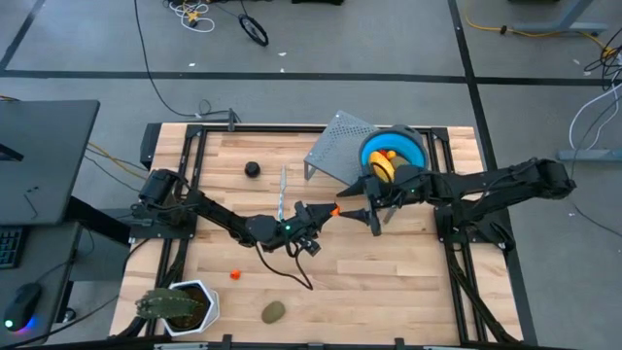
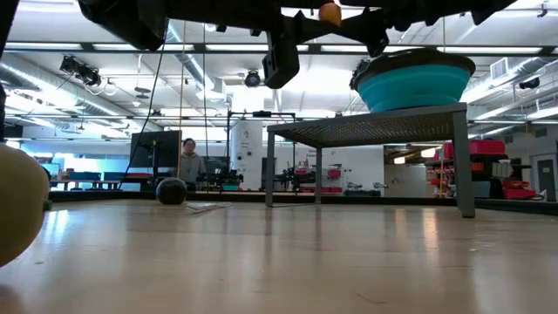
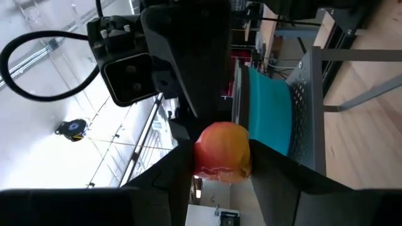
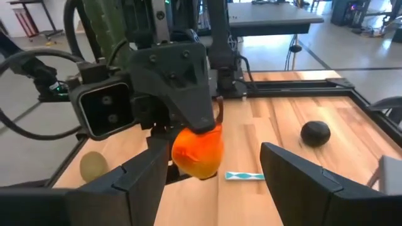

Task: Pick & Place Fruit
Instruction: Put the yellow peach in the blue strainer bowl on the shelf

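A small orange fruit (image 3: 221, 149) hangs high over the table's middle, with my left gripper (image 1: 331, 210) shut on it. My right gripper (image 4: 217, 182) faces it from the table's right, open, with a finger on either side of the fruit; I see no touch. A blue bowl (image 1: 410, 156) with a yellow fruit (image 1: 380, 167) stands on a grey perforated stand (image 1: 335, 146). On the table lie a dark round fruit (image 1: 252, 168), an orange-red bit (image 1: 234, 275) and an olive oval (image 1: 273, 311). My left gripper pinches the orange fruit by its two opposite sides (image 3: 200, 158) between its two fingers. The fingers come level from the table's left. The fruit is lifted clear, well above the tabletop (image 2: 330, 12).
A thin pale-blue stick (image 1: 282, 192) lies left of the grippers. A green spiky plant in a white pot (image 1: 181, 305) stands at the near left corner. A person (image 2: 188, 162) stands in the room far behind the table. Bare wood lies below both grippers.
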Motion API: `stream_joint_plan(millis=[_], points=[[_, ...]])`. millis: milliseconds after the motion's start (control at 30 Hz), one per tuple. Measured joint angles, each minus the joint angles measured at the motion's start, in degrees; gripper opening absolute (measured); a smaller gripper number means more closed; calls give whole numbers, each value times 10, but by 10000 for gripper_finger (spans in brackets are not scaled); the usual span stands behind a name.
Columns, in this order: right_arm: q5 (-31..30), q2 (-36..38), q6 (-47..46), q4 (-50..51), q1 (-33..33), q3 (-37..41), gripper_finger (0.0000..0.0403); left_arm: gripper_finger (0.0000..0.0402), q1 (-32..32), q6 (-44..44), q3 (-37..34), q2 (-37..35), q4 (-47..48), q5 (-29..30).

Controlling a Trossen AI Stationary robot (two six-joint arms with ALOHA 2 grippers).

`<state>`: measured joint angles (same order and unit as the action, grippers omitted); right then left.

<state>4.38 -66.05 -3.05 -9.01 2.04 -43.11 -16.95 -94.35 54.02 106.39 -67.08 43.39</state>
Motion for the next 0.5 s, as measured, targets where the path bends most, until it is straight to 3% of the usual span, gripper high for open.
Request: stream_joint_plan(millis=[233,500], points=[[0,-38,-6,-55,0,0,262,151,0,0,0,0,1,0],[-2,-44,-20,-50,0,0,260,151,0,3,0,0,1,5]])
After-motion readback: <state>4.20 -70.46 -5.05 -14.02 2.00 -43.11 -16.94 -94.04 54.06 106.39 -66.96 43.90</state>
